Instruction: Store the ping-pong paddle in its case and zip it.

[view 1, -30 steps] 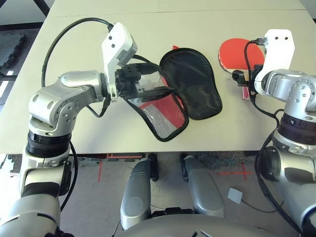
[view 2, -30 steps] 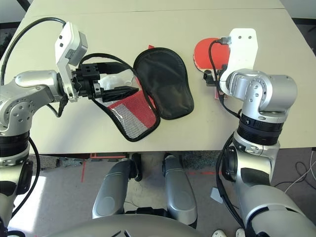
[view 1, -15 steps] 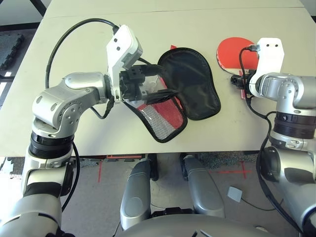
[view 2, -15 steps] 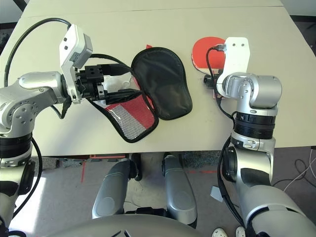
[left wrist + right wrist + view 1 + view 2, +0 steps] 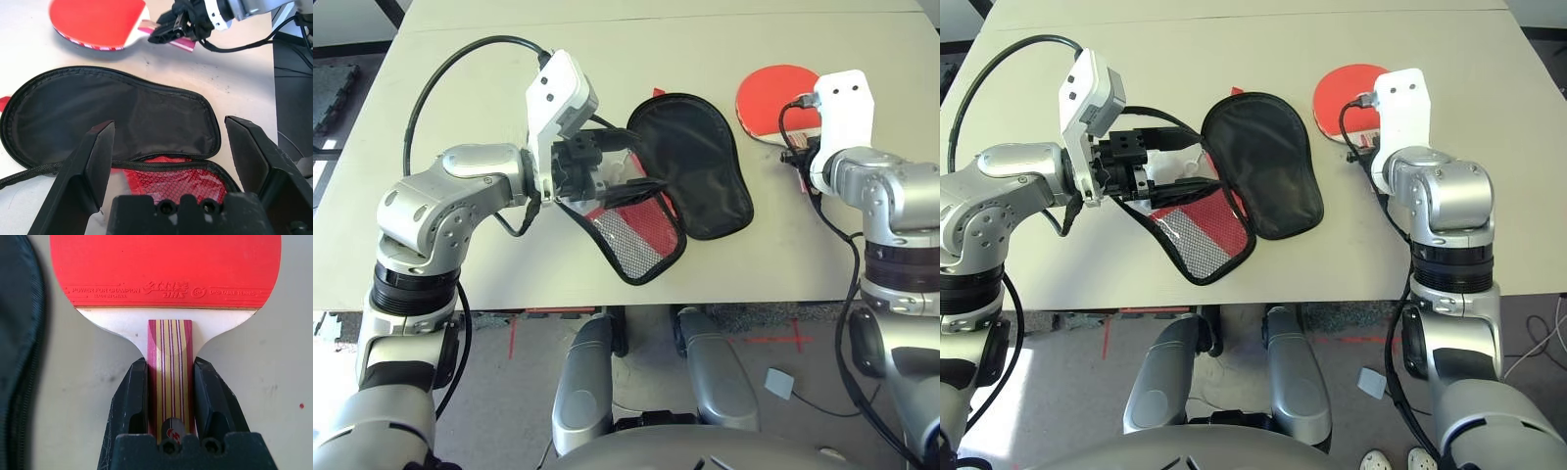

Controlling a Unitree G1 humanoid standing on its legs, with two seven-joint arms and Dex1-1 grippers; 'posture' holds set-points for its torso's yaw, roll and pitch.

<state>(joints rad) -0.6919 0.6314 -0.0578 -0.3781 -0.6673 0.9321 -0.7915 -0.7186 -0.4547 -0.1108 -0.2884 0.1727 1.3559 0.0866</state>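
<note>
The ping-pong paddle lies at the table's far right, red face up. In the right wrist view my right gripper is shut on its striped wooden handle, one black finger on each side. The case lies open at the table's middle, black lining up, with its red mesh pocket flap toward the front edge. My left gripper is open over the case's left side, its fingers spread wide with the zipper edge between them. They pinch nothing.
The pale table has bare room between case and paddle and along its far side. Its front edge runs just below the case. A black cable loops over my left arm.
My right gripper has closed on the paddle's handle, and the paddle has shifted a little toward the far side. My left arm crept slightly over the case, then stayed still.
</note>
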